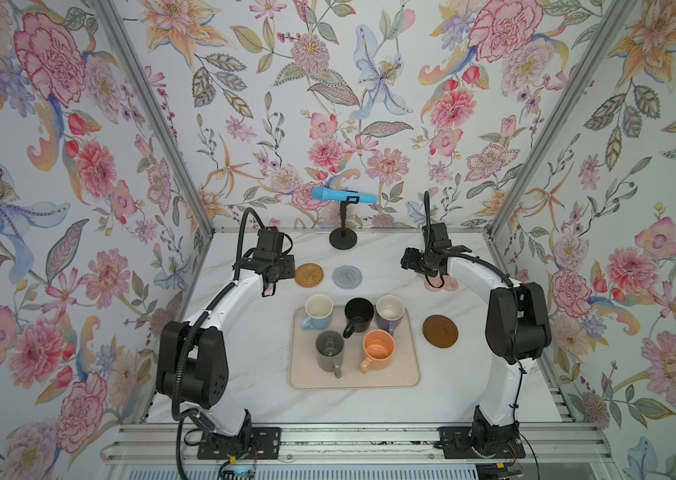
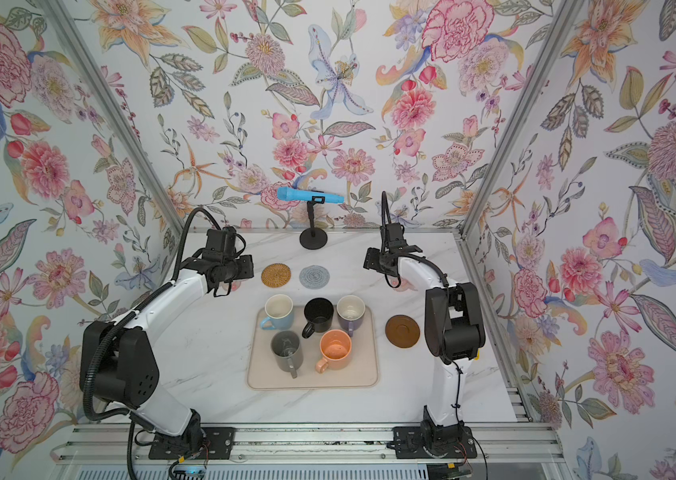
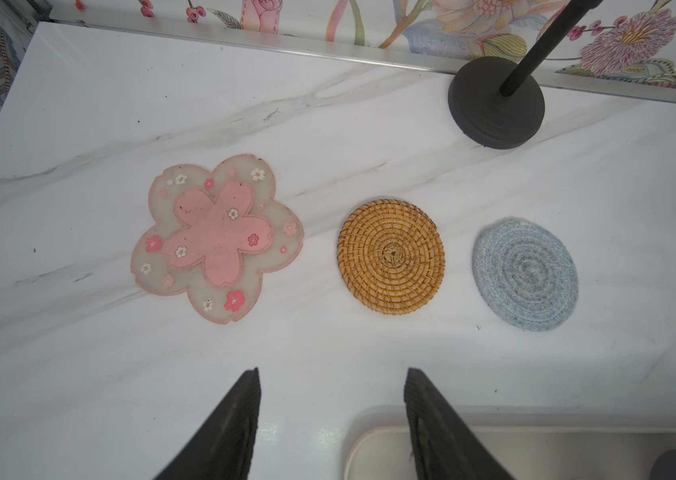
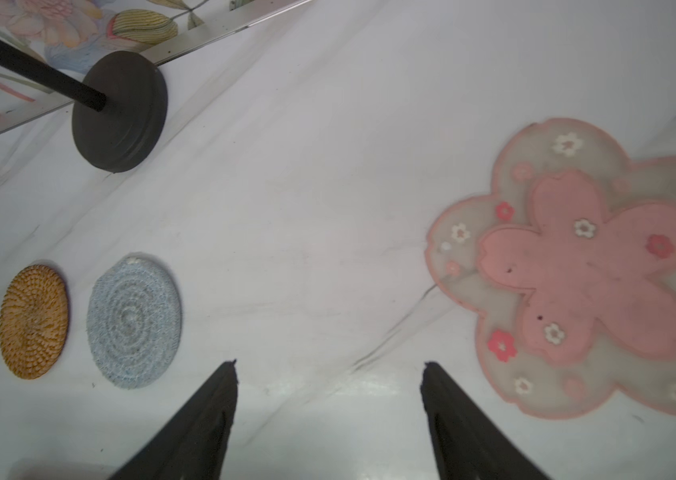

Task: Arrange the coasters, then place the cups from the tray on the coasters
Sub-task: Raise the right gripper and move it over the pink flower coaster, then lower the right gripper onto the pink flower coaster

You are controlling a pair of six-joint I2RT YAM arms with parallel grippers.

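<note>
Both top views: five cups, light blue (image 1: pixel 317 312), black (image 1: pixel 357 316), purple (image 1: pixel 390 312), grey (image 1: pixel 330 351) and orange (image 1: pixel 377 350), all on tray (image 1: pixel 406 376), mid worktop (image 1: pixel 253 374). Rattan coaster (image 1: pixel 309 274) and grey-blue crocheted coaster (image 1: pixel 347 276) side by side in row behind tray. Dark brown coaster (image 1: pixel 440 330) apart, right of tray, likely not yet lined up.

Left wrist: left jaws parted, empty, over worktop at tray's edge. Pink flower coaster (image 3: pixel 216 237) flat beside rattan coaster, extending row.

Right wrist: right jaws wide, empty. Second flower coaster (image 4: pixel 585 270) flat, well apart from crocheted one; gap probably reserved for brown one.
</note>
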